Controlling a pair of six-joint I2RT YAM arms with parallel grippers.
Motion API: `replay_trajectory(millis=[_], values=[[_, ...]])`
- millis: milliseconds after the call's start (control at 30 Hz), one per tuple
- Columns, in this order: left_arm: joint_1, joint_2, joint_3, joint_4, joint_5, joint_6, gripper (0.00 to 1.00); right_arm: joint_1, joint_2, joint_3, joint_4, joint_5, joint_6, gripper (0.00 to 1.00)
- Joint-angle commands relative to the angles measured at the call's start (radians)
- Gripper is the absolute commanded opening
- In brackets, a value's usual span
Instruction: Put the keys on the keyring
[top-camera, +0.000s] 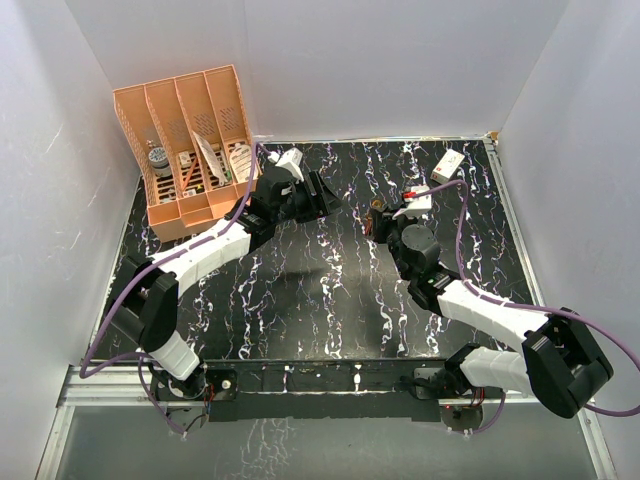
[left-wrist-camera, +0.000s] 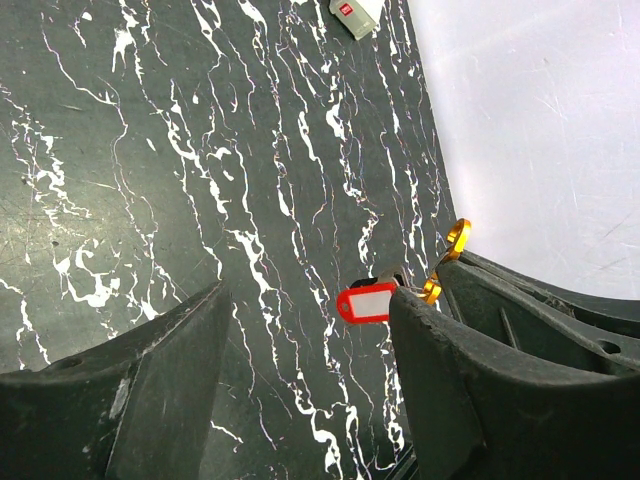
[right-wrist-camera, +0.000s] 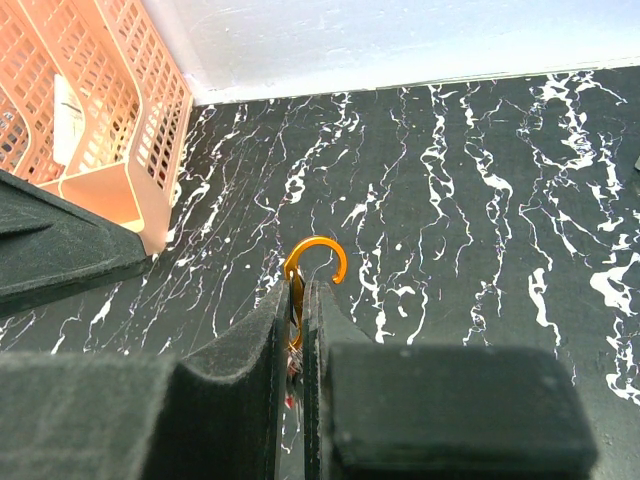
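Observation:
My right gripper (right-wrist-camera: 303, 290) is shut on the gold keyring (right-wrist-camera: 318, 255); its open hook sticks out past the fingertips above the table. In the left wrist view the keyring (left-wrist-camera: 456, 236) shows gold at the edge of the right gripper's fingers (left-wrist-camera: 545, 310). The red-headed key (left-wrist-camera: 366, 302) hangs beside it, touching a lower gold part. A bit of silvery metal behind it may be the plain key. My left gripper (left-wrist-camera: 308, 300) is open and empty, a short way left of the keyring. In the top view both grippers, left (top-camera: 322, 195) and right (top-camera: 378, 215), face each other mid-table.
An orange slotted organizer (top-camera: 185, 150) with small items stands at the back left, also in the right wrist view (right-wrist-camera: 100, 120). A white box with a red mark (top-camera: 448, 163) lies at the back right. The black marbled table (top-camera: 300, 290) is walled in white.

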Motion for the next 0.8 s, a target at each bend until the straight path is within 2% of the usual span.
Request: replay_trajectory(millis=[0, 400, 667, 767], values=[[0.007, -0.047, -0.004, 0.021, 0.007, 0.005, 0.63, 0.006, -0.001, 0.036, 0.051, 0.002, -0.008, 0.0], [0.009, -0.043, -0.017, 0.082, 0.055, 0.046, 0.62, 0.006, -0.014, -0.004, 0.125, -0.09, -0.089, 0.0], [0.013, -0.044, -0.021, 0.141, 0.097, 0.092, 0.61, 0.006, 0.055, 0.006, 0.247, -0.211, -0.191, 0.0], [0.027, -0.051, -0.022, 0.157, 0.115, 0.106, 0.58, 0.006, 0.084, 0.018, 0.258, -0.24, -0.223, 0.0]])
